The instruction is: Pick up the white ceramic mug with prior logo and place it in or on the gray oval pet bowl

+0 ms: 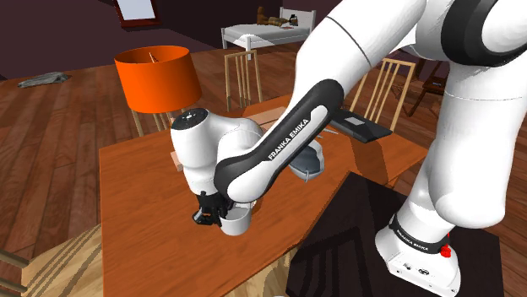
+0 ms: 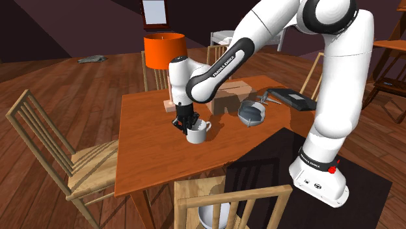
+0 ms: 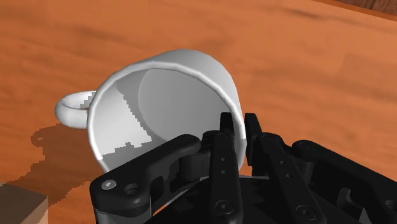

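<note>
Inspection finding: the black two-finger claw (image 3: 237, 125) is closed on the wall of the white handled mug (image 3: 184, 70), one finger (image 3: 222, 149) inside the rim and the other outside it, with the rim passing between them. The mug's loop handle (image 3: 70, 108) lies on the side away from the fingers. In the second exterior view the claw (image 2: 184, 123) comes down from above onto the mug (image 2: 196, 134), which has its mouth upward, at or just above the orange-brown wooden surface (image 2: 149, 149); whether its base touches the wood cannot be told. The shoulder view agrees: claw (image 1: 209, 211) at the mug's (image 1: 238, 221) rim, near the edge of the surface (image 1: 135, 194) closest to the stand. The white arm (image 2: 215, 68) arches over the surface above them. The gray oval pet bowl (image 2: 251, 114) sits on the same surface, apart from the mug, toward the second exterior view's right; in the shoulder view the bowl (image 1: 312, 164) is partly hidden behind the arm. A tan box (image 2: 228, 99) stands behind mug and bowl. A lamp with an orange drum shade (image 2: 164, 51) stands at the far corner, and a flat black object (image 2: 289, 97) lies near the surface's right end. Slatted wooden chairs (image 2: 58, 149) surround the surface on a wooden plank floor (image 2: 65, 84).
</note>
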You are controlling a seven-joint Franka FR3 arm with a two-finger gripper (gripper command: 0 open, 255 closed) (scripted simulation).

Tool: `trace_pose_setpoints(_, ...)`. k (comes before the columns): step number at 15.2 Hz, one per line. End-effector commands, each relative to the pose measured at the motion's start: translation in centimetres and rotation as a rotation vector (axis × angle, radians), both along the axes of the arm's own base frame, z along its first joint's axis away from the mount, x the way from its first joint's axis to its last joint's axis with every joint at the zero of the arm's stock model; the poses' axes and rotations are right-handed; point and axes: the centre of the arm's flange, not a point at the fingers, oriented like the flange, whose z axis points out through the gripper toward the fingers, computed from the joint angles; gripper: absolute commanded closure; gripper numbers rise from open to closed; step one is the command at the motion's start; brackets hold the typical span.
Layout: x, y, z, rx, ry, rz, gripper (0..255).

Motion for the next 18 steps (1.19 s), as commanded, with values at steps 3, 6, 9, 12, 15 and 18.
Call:
trace_pose_setpoints(3, -0.1, 0.0, 2.2, 0.000, 0.000, 0.000, 255)
trace_pose_setpoints(6, -0.1, 0.0, 3.8, 0.000, 0.000, 0.000, 255)
trace_pose_setpoints(9, -0.1, 0.0, 5.4, 0.000, 0.000, 0.000, 255)
trace_pose_setpoints(12, -0.1, 0.0, 7.0, 0.000, 0.000, 0.000, 255)
trace_pose_setpoints(15, -0.1, -1.4, 7.8, 0.000, 0.000, 0.000, 255)
trace_pose_setpoints(18, -0.2, -5.3, 8.0, 0.000, 0.000, 0.000, 255)
